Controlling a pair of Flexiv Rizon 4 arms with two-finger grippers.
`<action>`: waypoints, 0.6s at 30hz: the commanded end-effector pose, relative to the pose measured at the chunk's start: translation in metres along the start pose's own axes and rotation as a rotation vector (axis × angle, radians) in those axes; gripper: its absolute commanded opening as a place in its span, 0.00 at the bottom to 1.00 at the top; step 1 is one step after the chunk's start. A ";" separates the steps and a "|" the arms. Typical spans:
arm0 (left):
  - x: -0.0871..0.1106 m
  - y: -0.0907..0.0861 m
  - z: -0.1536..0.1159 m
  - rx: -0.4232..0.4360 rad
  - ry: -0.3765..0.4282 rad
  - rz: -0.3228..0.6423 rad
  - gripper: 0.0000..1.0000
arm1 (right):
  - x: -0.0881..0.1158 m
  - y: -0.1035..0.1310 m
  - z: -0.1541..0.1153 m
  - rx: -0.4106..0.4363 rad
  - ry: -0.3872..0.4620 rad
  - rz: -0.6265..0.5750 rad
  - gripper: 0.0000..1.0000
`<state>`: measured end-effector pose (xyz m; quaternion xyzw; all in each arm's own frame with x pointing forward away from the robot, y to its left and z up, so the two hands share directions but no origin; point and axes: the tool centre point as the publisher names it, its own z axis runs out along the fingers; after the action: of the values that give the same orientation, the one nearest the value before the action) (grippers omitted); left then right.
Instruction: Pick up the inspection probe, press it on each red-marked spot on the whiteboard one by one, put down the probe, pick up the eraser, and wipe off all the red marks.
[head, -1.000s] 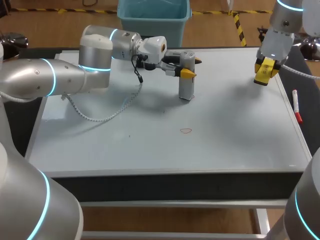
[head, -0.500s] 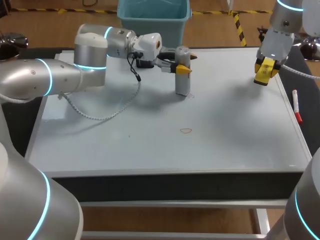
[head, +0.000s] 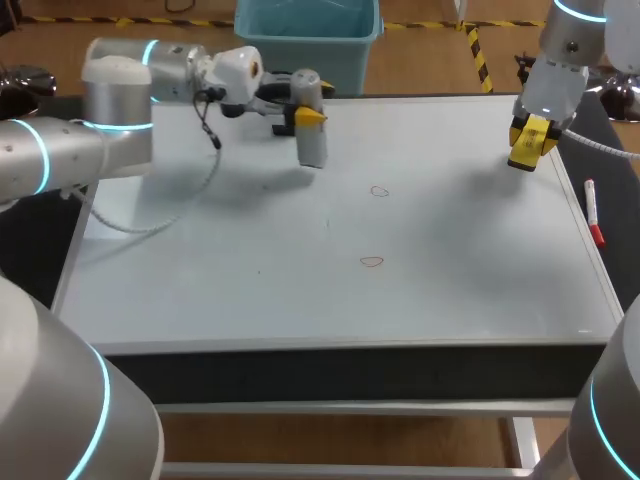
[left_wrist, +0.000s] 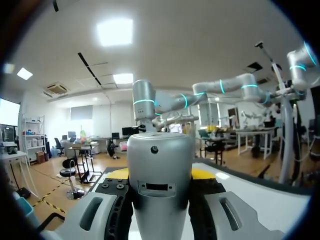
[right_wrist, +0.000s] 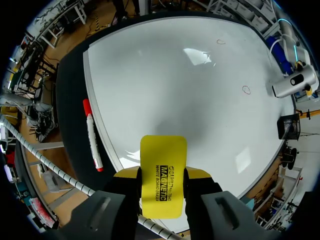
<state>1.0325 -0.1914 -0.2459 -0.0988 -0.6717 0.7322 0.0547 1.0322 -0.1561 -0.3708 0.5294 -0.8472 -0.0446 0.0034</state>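
Note:
My left gripper is shut on the grey inspection probe, held upright over the whiteboard's far part, left of the middle. In the left wrist view the probe fills the space between the fingers of that gripper. Two small red marks lie on the board, one right of the probe and one nearer the front. At the far right, my right gripper hangs above the board, shut on the yellow eraser. The right wrist view shows the eraser in its gripper, the marks and the probe.
A red marker pen lies on the dark strip beside the board's right edge, also seen near my right gripper as the marker. A grey cable hangs from my left wrist over the board's left part.
My left arm has carried the probe left and toward the far edge, off the upper red mark, which now shows. The right arm has kept still.

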 end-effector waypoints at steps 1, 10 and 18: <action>0.018 -0.014 -0.037 -0.021 -0.124 0.008 0.00 | 0.000 -0.001 -0.001 0.000 0.004 -0.002 0.00; 0.023 -0.019 -0.103 -0.023 -0.240 0.008 0.00 | 0.000 -0.001 -0.001 0.000 0.004 -0.002 0.00; 0.027 -0.022 -0.139 -0.035 -0.296 0.011 0.00 | 0.000 -0.001 -0.001 0.000 0.004 -0.002 0.00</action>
<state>1.0439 -0.0569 -0.2418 -0.0301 -0.6813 0.7312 -0.0157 1.0322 -0.1561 -0.3708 0.5294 -0.8472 -0.0446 0.0034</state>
